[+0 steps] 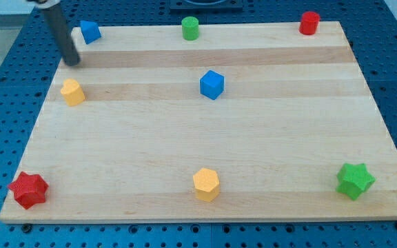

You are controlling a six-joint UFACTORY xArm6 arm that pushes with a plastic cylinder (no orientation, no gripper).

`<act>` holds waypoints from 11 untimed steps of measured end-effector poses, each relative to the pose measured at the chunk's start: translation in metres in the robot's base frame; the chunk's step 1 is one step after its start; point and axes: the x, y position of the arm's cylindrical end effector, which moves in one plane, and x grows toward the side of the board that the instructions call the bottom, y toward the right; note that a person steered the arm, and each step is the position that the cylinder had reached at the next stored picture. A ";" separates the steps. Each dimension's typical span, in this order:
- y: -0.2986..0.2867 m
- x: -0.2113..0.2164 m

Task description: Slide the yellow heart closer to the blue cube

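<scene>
- Resting on the far left of the worktop (150,117), my tip (73,63) sits just beyond the yellow heart (72,91) and near the blue block (89,31) at the far left corner; the rod is dark, smooth and upright
- No hand here, only the bare rod, so nothing is held
- Worktop: pale wood in long glued strips with visible grain, lying on a blue perforated base (5,103)
- Yellow heart: matte plastic, on the left side, well apart from the blue cube (211,84) near the middle
- Far edge: green cylinder (190,28), red cylinder (309,23)
- Near edge: red star (28,189), yellow hexagonal block (206,184), green star (355,180)
- No readable writing or labels
</scene>
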 end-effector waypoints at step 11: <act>0.070 0.081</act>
